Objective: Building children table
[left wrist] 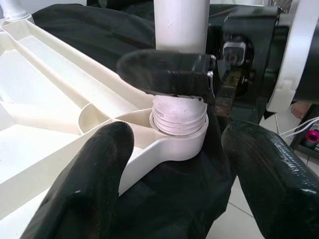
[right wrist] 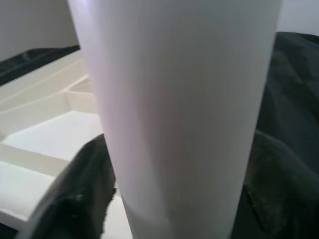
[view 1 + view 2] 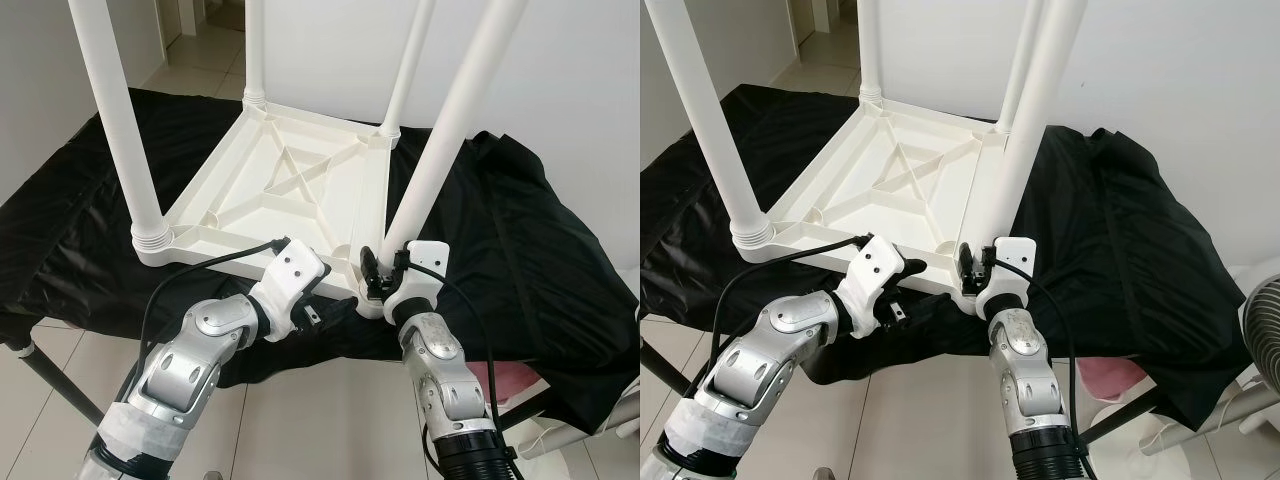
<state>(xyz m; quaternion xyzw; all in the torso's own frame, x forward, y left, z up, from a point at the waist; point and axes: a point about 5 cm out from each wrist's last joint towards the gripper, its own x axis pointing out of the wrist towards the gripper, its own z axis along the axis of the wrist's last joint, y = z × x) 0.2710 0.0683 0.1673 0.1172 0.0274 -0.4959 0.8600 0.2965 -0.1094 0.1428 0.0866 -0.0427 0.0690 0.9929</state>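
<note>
- the white plastic children table (image 3: 285,185) lies upside down on a black cloth (image 3: 520,230), its four round white legs pointing up.
- the near right white leg (image 3: 440,150) stands screwed into the table's near corner socket (image 1: 174,134).
- the right gripper (image 3: 372,268) is at the bottom of that leg, its black fingers (image 1: 164,72) closed around it on both sides.
- the left gripper (image 3: 322,283) sits just beside the same corner, fingers (image 1: 89,184) wide apart, holding nothing.
- a pale tiled floor (image 3: 300,420) lies below the table's near edge.

Head stereo pair downward; wrist cameras close on table leg (image 1: 180,30).
</note>
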